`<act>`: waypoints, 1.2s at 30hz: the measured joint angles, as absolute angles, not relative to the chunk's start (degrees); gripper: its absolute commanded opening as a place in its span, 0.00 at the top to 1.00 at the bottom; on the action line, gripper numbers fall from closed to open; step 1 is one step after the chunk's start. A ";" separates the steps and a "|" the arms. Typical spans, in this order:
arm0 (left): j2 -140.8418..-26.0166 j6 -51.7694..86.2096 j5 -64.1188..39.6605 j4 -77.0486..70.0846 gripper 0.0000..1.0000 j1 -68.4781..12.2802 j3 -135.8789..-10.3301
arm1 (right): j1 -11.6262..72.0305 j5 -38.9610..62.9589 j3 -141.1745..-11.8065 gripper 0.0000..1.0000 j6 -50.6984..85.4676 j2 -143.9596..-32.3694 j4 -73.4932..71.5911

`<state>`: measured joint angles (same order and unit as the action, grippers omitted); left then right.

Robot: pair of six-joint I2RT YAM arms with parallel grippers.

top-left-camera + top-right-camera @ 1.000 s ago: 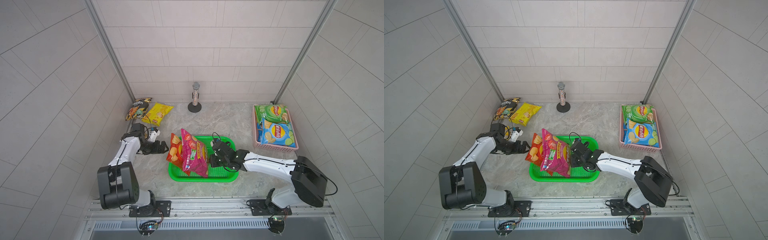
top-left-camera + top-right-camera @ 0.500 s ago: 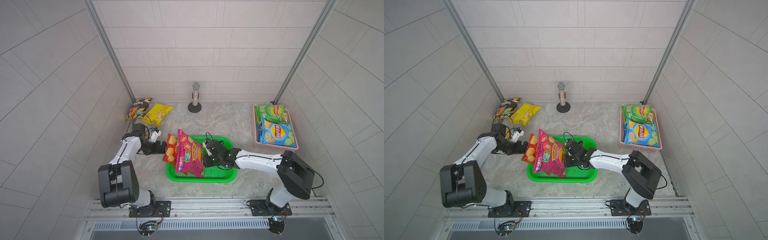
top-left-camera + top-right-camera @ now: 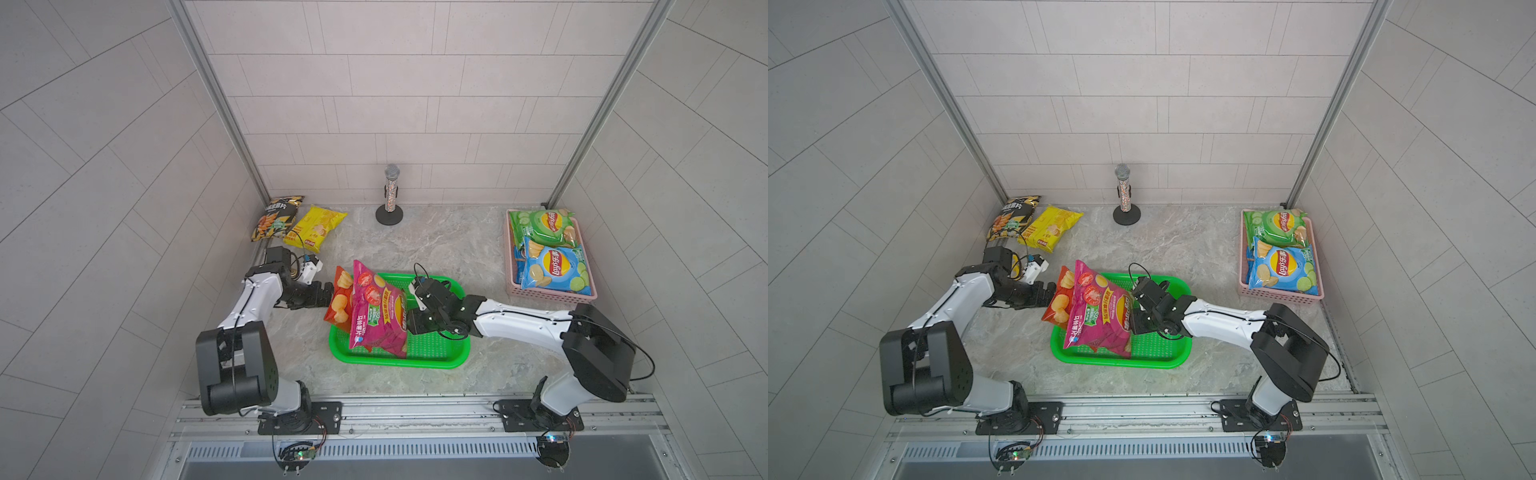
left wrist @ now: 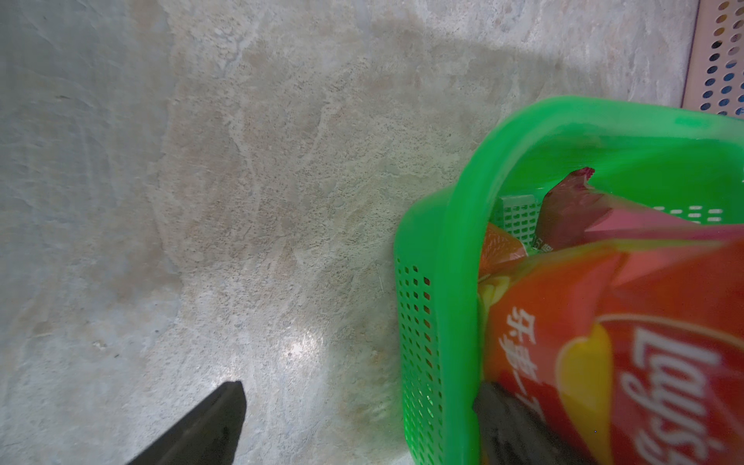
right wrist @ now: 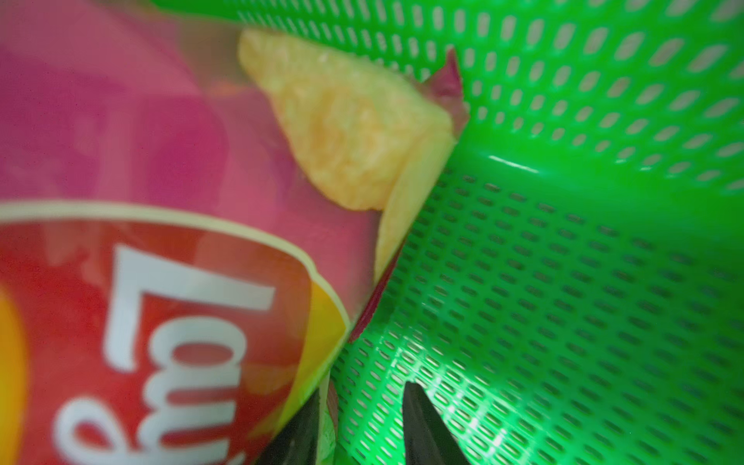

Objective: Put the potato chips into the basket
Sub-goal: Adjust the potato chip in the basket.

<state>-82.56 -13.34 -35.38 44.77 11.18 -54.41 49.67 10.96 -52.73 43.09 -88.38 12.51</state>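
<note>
Right hand (image 5: 362,422), magenta bag (image 3: 374,316) in basket (image 3: 440,361)

Six bags of chips were in plain sight: one black bag (image 3: 274,218), one yellow bag (image 3: 316,227), one orange bag (image 3: 340,301), one magenta bag (image 3: 376,320), one green bag (image 3: 540,226) and one blue bag (image 3: 552,270). There were two baskets, a green basket (image 3: 436,361) and a pink basket (image 3: 552,293), one microphone (image 3: 391,193), and two robot arms, a left arm (image 3: 253,299) and a right arm (image 3: 523,324)
</note>
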 measured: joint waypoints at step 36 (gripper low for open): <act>-81.10 -15.05 -33.67 45.56 0.02 13.32 -53.89 | 55.75 12.86 -54.06 0.54 34.72 -86.48 25.82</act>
<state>-81.10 -15.05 -33.67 45.56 13.32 -53.89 55.75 12.86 -54.06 34.72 -86.48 25.82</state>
